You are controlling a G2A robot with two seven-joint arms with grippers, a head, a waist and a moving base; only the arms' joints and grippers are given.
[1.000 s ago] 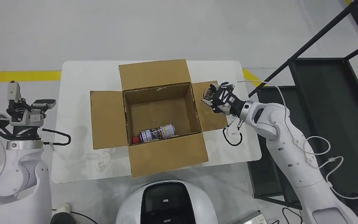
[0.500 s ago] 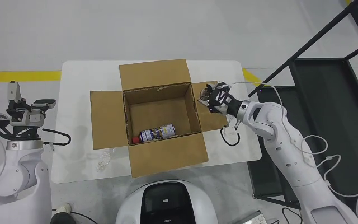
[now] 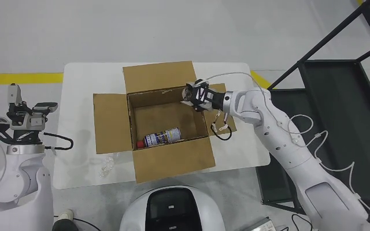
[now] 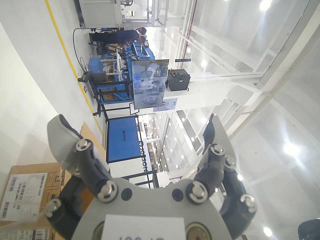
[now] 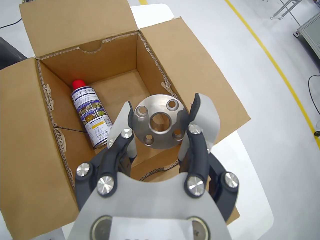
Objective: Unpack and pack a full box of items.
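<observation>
An open cardboard box (image 3: 153, 75) (image 5: 190, 58) stands on the white table with all flaps folded out. Inside it a spray can (image 3: 162, 137) (image 5: 91, 112) with a red cap lies on its side. My right gripper (image 3: 192, 96) (image 5: 160, 118) is shut on a round metal flange (image 5: 159, 124) with several bolt holes, holding it above the box's right wall. My left gripper (image 4: 136, 136) is off the table's left edge, pointing up, open and holding nothing; in the top view the left gripper (image 3: 26, 110) sits at the far left.
A crumpled clear plastic bag (image 3: 107, 166) lies on the table near the box's front left flap. A dark metal rack (image 3: 329, 81) stands to the right of the table (image 3: 87, 81). A black cable loop (image 3: 222, 130) hangs by the right arm.
My right gripper has carried the flange leftward, from over the box's right flap to above the box's right wall. The left arm has not moved.
</observation>
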